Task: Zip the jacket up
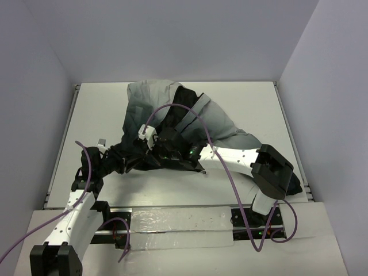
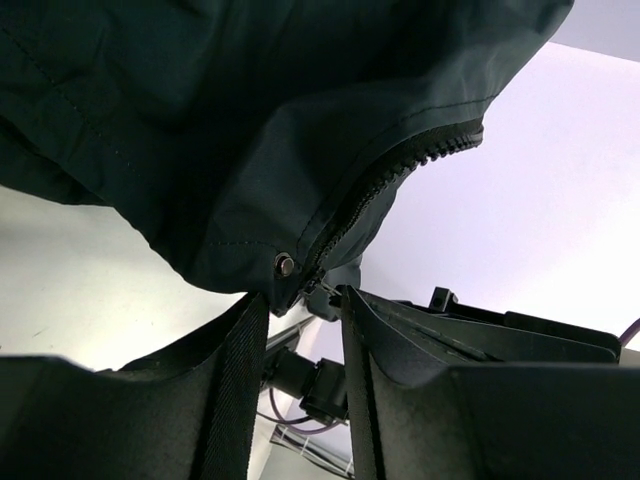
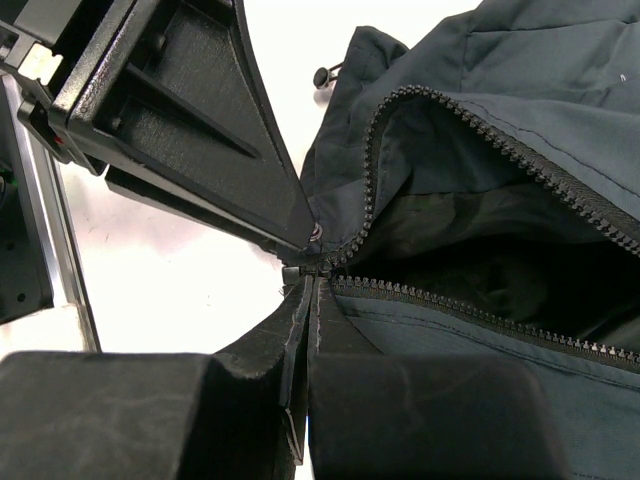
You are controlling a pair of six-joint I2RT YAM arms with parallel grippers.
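Note:
The jacket [image 1: 172, 109] lies bunched mid-table, grey at the back and dark charcoal at the front, its zipper [image 3: 480, 130] open in a V. The right gripper [image 3: 315, 285] is shut, its tips clamped at the slider [image 3: 303, 268] where the two tooth rows meet; the pull itself is hidden between the pads. My left gripper [image 2: 303, 295] has its jaws part way apart, with the hem corner and its snap [image 2: 285, 265] caught between the tips. In the top view the left gripper [image 1: 118, 163] and right gripper [image 1: 135, 156] meet at the jacket's near-left edge.
White table [image 1: 259, 109] boxed in by pale walls, with a rail along its left edge [image 1: 60, 161]. The right arm's dark elbow [image 1: 273, 169] hangs over the near-right corner. The left gripper's finger [image 3: 200, 110] fills the upper left of the right wrist view.

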